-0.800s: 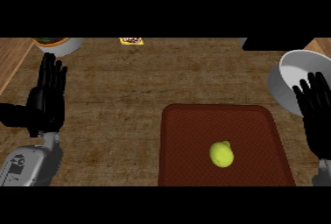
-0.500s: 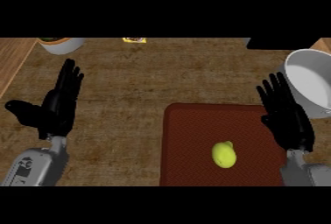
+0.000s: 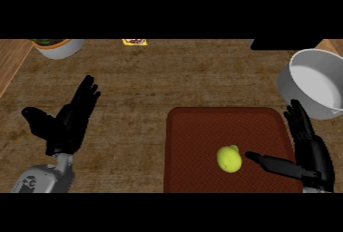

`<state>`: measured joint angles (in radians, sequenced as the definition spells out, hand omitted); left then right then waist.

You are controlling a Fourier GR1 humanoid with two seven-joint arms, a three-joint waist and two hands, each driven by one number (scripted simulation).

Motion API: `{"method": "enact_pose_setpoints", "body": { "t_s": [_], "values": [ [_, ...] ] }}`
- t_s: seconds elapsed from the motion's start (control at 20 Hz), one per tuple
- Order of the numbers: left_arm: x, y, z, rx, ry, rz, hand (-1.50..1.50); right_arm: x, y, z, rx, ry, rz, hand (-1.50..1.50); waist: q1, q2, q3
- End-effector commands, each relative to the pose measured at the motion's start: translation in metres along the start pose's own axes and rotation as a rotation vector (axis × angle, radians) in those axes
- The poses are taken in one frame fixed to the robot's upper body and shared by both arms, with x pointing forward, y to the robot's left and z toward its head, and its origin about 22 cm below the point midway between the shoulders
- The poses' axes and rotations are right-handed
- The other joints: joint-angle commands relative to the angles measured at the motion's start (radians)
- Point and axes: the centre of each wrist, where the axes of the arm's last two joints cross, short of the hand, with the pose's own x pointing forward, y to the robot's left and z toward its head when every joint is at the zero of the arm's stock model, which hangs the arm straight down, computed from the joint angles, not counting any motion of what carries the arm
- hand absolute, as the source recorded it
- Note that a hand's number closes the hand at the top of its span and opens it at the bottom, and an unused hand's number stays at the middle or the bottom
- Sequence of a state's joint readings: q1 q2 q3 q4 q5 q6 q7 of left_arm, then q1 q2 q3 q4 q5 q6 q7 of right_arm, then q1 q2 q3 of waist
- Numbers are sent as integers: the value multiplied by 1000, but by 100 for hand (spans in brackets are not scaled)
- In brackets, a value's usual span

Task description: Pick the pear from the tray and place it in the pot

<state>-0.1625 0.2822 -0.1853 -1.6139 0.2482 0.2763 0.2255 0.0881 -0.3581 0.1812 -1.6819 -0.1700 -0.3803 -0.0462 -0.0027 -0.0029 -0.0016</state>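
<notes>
A yellow-green pear (image 3: 229, 159) lies on the dark red tray (image 3: 201, 131), a little below its middle. My right hand (image 3: 310, 152) is open at the tray's right edge, fingers straight and pointing away, thumb stretched toward the pear with a small gap left between them. The grey pot (image 3: 320, 86) stands at the right edge, just beyond the tray's far right corner. My left hand (image 3: 68, 121) is open over the counter at the left, fingers up, holding nothing.
A white bowl with greenery (image 3: 59, 46) sits at the far left corner. A small yellow packet (image 3: 135, 41) lies at the back edge. A lighter wooden strip (image 3: 10, 63) runs along the left. Brown counter stretches between my left hand and the tray.
My right hand has come down and leftward from beside the pot to the tray's right edge, its thumb now close to the pear. The left hand has shifted slightly right.
</notes>
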Motion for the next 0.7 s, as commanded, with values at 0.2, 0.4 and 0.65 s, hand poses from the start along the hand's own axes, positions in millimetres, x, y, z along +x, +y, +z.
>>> {"method": "enact_pose_setpoints", "body": {
  "t_s": [0.2, 0.4, 0.65],
  "values": [
    [-11, 3, 13, -7, 27, -6, 0, 57, -62, 12, 149, 120, 350, -150, -8, -1, -2],
    [1, 1, 8, -31, 24, 1, 0, 103, -78, 3, 264, 197, 437, -150, -3, 1, -1],
    [-3, 7, 10, -24, 10, -4, 0, 129, -80, -16, 374, 345, 508, -150, 13, 4, 0]
  ]
}}
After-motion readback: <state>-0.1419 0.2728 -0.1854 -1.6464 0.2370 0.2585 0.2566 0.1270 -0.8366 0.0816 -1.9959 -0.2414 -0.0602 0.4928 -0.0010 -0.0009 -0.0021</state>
